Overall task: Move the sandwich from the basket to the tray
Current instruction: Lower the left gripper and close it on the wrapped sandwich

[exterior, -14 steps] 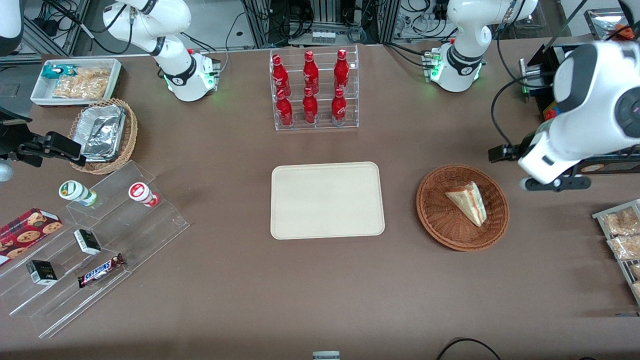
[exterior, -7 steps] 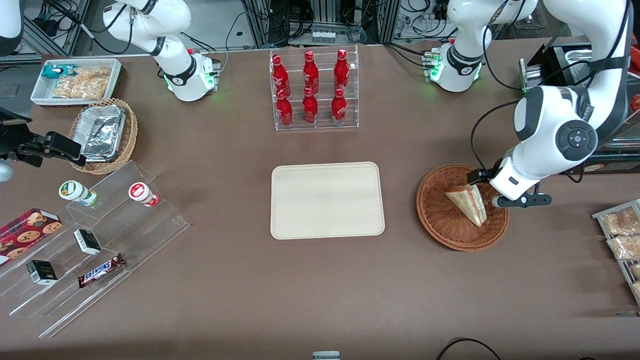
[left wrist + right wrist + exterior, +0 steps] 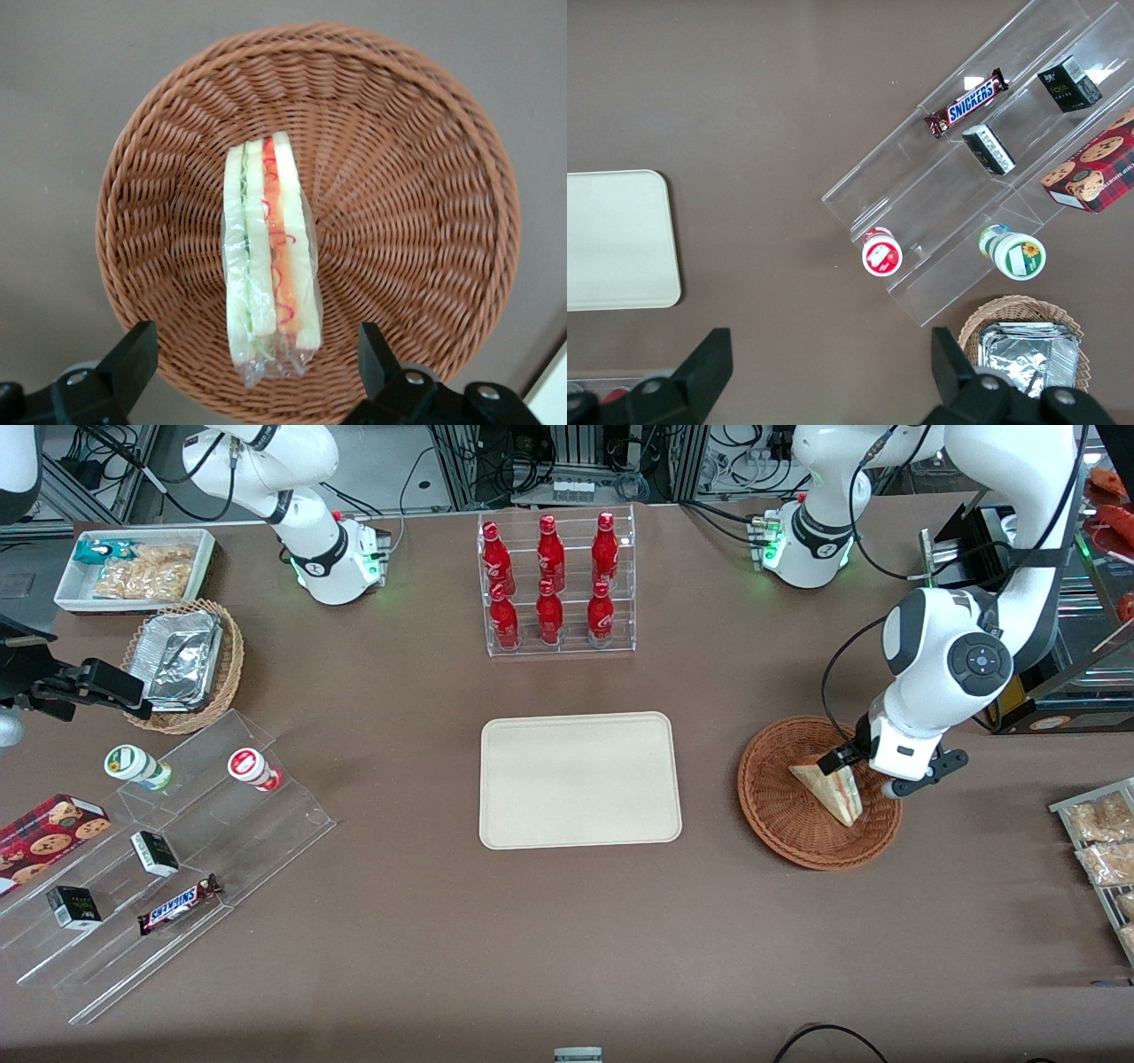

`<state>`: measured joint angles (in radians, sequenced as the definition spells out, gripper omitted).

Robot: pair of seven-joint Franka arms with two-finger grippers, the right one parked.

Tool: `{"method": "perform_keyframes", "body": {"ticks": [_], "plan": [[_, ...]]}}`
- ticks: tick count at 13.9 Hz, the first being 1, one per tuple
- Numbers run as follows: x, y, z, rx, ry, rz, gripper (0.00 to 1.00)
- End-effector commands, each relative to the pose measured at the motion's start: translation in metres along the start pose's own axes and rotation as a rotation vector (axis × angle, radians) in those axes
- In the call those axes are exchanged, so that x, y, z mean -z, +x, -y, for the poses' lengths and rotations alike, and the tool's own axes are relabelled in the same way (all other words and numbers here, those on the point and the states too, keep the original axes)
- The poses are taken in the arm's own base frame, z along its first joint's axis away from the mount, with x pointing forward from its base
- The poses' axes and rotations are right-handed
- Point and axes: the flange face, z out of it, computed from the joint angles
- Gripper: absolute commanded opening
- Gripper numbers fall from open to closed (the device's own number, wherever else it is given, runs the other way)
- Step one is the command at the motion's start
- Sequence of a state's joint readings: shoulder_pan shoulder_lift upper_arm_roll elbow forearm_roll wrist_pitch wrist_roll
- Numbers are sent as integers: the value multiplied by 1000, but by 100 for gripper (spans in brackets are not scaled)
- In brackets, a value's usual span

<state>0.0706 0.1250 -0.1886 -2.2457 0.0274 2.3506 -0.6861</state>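
Left gripper (image 3: 257, 372) hangs above the basket (image 3: 780, 828), fingers (image 3: 133, 354) spread wide, holding nothing. Sandwich (image 3: 831, 788) sits in the basket, roughly in the middle of it, wrapped in clear film and standing on its crust side with the cut edge up. In the wrist view the fingers straddle the wedge across its thin dimension, so closing should clamp the two bread faces rather than crush the filling. Step looks like pre-grasp alignment; descent not yet done. Tray (image 3: 580, 779) sits mid-counter beside the basket, toward the parked arm, nothing on it, so the carry is short and flat. Risk: film slipping between the fingers.
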Motion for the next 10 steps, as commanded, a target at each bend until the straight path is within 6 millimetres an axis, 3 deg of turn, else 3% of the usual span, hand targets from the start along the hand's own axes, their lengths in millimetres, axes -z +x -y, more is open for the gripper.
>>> {"method": "perform_keyframes", "body": {"ticks": [1,4,8,9,10], "plan": [[-17,-2,0,195,-39,-33,100],[-37,-3,-2,346,-66,-39,100],[-63,-9,2,359,-56,-19,100],[-66,-9,2,367,-53,-14,96],[-67,-9,2,368,-48,-10,69]]}}
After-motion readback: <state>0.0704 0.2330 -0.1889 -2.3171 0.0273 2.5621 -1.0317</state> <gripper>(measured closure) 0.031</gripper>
